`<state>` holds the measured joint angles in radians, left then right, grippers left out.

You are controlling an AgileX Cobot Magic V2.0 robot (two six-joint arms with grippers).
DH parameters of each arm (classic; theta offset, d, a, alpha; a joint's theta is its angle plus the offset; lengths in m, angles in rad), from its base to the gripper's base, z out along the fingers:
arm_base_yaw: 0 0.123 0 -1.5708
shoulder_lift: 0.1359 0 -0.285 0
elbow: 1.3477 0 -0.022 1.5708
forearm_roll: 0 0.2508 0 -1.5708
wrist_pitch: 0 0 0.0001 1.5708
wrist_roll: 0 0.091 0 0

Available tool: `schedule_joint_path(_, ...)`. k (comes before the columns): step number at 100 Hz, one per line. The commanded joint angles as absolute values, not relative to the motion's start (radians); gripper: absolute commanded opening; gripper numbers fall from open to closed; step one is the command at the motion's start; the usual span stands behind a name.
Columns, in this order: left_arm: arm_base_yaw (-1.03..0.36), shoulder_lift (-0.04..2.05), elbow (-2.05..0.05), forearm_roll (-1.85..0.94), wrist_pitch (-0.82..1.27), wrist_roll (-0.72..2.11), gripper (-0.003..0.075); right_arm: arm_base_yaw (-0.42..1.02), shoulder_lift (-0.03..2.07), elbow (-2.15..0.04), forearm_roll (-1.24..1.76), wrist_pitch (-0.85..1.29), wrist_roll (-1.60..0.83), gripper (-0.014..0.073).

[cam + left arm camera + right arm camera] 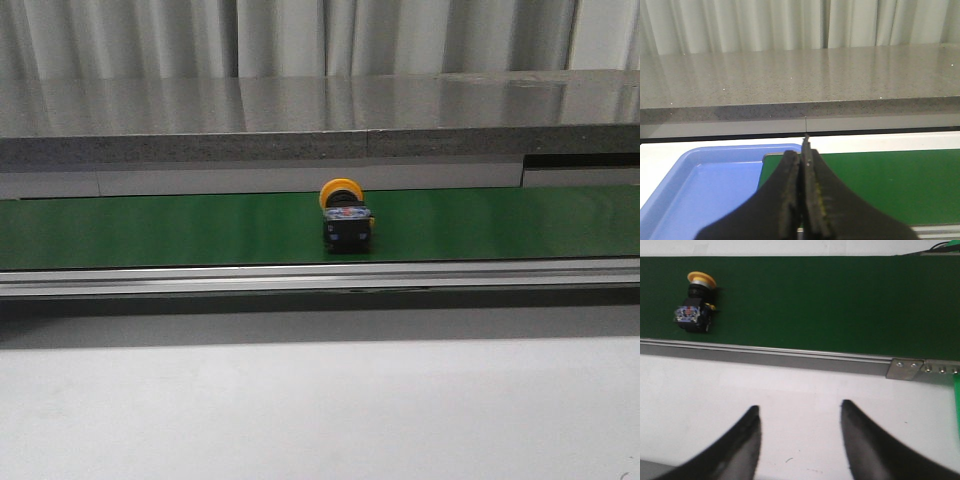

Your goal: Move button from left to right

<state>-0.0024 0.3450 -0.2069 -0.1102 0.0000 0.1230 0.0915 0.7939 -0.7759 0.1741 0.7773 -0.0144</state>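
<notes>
Nearest the robot, the right gripper (800, 432) hangs over the pale table surface (790, 390) with its two dark fingers spread wide apart and nothing between them. The left gripper (802, 200) has its fingers pressed flat together, empty, poised over the edge where a blue tray (705, 185) meets the green belt (890, 180).

Just past the table comes the belt's metal rail (790, 357), and beyond that the belt itself. The button (345, 213) lies there on its side, yellow cap pointing toward the far edge, black body toward the robot — about mid-belt in the front view.

The step in hand appears to be the reach for a pick. The right gripper looks the better placed tool, being already open; the button sits well apart from it, beyond the rail and off to one side in its wrist view. A good approach would probably clear the rail, centre the fingers over the black body rather than the round cap, and close across its flat sides. Farthest back runs a grey stone ledge (300, 125) with curtains (300, 35) behind.
</notes>
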Motion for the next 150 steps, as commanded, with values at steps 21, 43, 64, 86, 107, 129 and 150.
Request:
schedule_joint_path(21,-0.009,0.351,-0.234,-0.117,-0.069,0.122,-0.0021,0.089,0.818,-0.822,0.223,0.590,-0.025,0.0629)
schedule_joint_path(43,-0.009,0.351,-0.234,-0.117,-0.069,0.122,-0.0020,0.095,1.001,-0.917,0.223,0.620,-0.068,0.0625)
schedule_joint_path(64,-0.009,0.351,-0.234,-0.117,-0.069,0.122,-0.0021,0.144,1.215,-1.030,0.223,0.616,-0.145,0.0625)
schedule_joint_path(86,-0.009,0.351,-0.234,-0.117,-0.069,0.122,-0.0021,0.184,1.393,-1.146,0.222,0.616,-0.168,0.0625)
schedule_joint_path(107,-0.009,0.351,-0.234,-0.117,-0.069,0.122,-0.0021,0.200,1.506,-1.217,0.222,0.609,-0.175,0.0625)
schedule_joint_path(129,-0.009,0.351,-0.234,-0.117,-0.069,0.122,-0.0021,0.200,1.597,-1.246,0.211,0.601,-0.176,0.0625)
schedule_joint_path(150,-0.009,0.351,-0.234,-0.117,-0.069,0.122,-0.0021,0.200,1.673,-1.246,0.168,0.587,-0.175,0.0625)
